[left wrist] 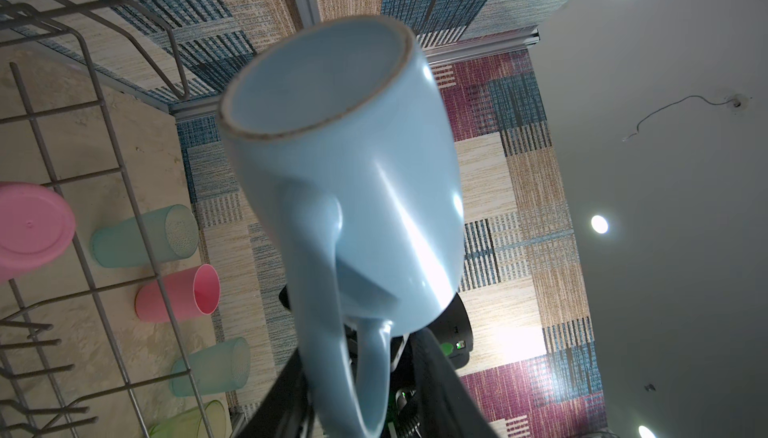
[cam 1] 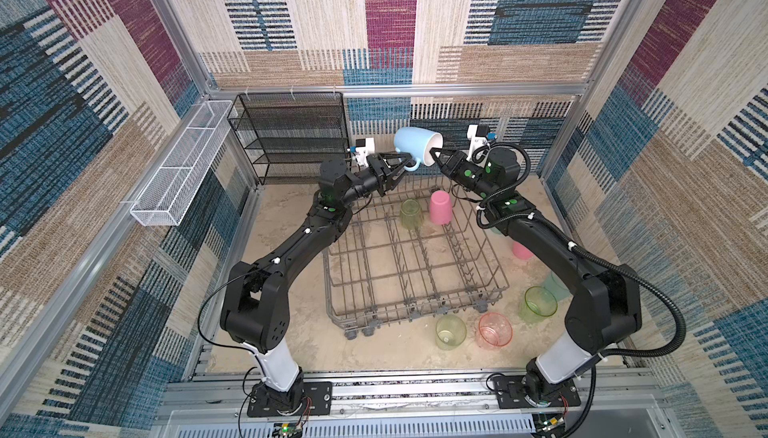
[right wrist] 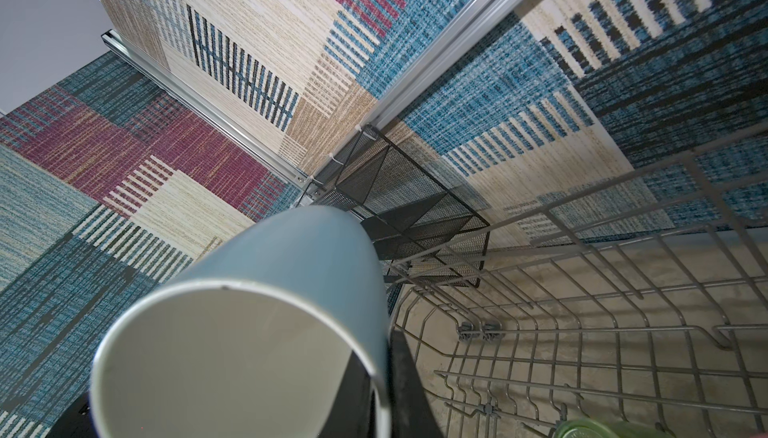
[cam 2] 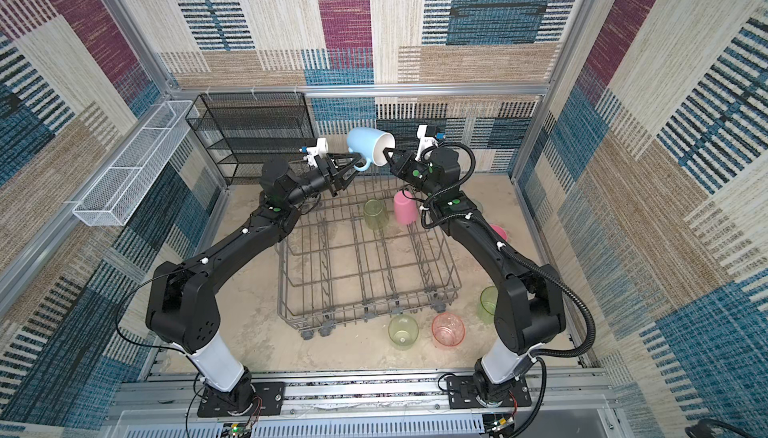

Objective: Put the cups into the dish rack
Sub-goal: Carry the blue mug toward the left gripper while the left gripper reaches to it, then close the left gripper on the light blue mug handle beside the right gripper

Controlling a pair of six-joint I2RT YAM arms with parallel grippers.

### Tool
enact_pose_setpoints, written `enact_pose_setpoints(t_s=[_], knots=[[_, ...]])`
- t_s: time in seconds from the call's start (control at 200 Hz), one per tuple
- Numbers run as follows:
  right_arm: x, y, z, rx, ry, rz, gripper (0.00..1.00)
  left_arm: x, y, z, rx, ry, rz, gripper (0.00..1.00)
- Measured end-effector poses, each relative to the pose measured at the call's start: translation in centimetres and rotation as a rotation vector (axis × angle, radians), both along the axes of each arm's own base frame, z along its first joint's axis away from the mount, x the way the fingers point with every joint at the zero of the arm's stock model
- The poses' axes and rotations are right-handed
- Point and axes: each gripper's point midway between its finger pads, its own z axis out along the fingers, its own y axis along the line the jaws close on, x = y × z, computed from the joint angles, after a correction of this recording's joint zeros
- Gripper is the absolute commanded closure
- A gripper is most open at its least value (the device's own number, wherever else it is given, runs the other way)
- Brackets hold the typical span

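Note:
A light-blue mug (cam 1: pixel 415 142) (cam 2: pixel 368 144) hangs tilted in the air above the far edge of the grey wire dish rack (cam 1: pixel 332 286), mouth toward the right. My right gripper (cam 1: pixel 433 152) (right wrist: pixel 384 382) is shut on its rim, one finger inside and one outside. My left gripper (cam 1: pixel 405 161) (left wrist: pixel 353 373) stands open with its jaws either side of the mug's handle and a gap on one side. In the rack a yellow-green cup (cam 1: pixel 411 213) and a pink cup (cam 1: pixel 440 206) stand upside down.
Loose cups lie on the table by the rack's front right: yellow-green (cam 1: pixel 450 332), pink-orange (cam 1: pixel 494 329), yellow-green (cam 1: pixel 539 303), teal (cam 1: pixel 555 286), pink (cam 1: pixel 521 251). A black mesh shelf (cam 1: pixel 291 136) stands at the back left, with a white mesh basket (cam 1: pixel 183 165) on the left wall.

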Motion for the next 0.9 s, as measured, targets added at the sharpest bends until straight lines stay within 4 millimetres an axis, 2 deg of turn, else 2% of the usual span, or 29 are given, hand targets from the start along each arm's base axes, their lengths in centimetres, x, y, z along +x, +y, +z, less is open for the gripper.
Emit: enact_pose_setpoints(t_s=[0.381, 0.691, 0.901], knots=[[0.2, 0.0, -0.2, 0.002, 0.002, -0.002, 1.00, 0.6, -0.6, -0.6, -0.032, 0.031, 0.001, 0.73], [0.0, -0.5, -0.8, -0.006, 0.005, -0.023, 1.00, 1.2, -0.5, -1.1, -0.049, 0.058, 0.022, 0.73], [-0.3, -0.7, -0.4, -0.016, -0.024, -0.034, 1.00, 1.4, -0.4, -1.0, -0.052, 0.061, 0.033, 0.79]])
